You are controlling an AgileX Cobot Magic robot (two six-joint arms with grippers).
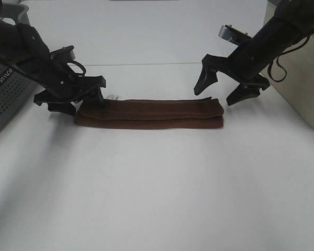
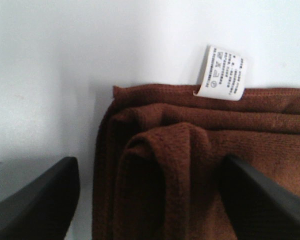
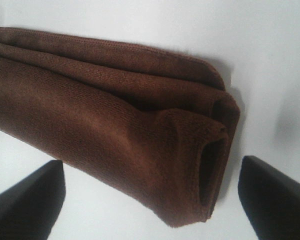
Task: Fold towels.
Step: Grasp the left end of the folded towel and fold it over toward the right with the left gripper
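The towel (image 1: pixel 149 113) is a dark reddish-brown cloth folded into a long narrow strip across the middle of the white table (image 1: pixel 157 188). Its white tag (image 2: pixel 222 72) sticks out at the left end. My left gripper (image 1: pixel 77 102) is open low over that left end, and its fingers (image 2: pixel 35 205) straddle the bunched folds (image 2: pixel 160 175) without pinching them. Just above the towel's right end my right gripper (image 1: pixel 223 88) hangs open. In the right wrist view the rolled end (image 3: pixel 210 170) lies between the spread fingers (image 3: pixel 275 195), apart from both.
A grey perforated box (image 1: pixel 5 99) stands at the table's left edge behind the left arm. A beige box (image 1: pixel 303 83) stands at the right edge beside the right arm. A seam (image 1: pixel 146 64) crosses the table behind the towel.
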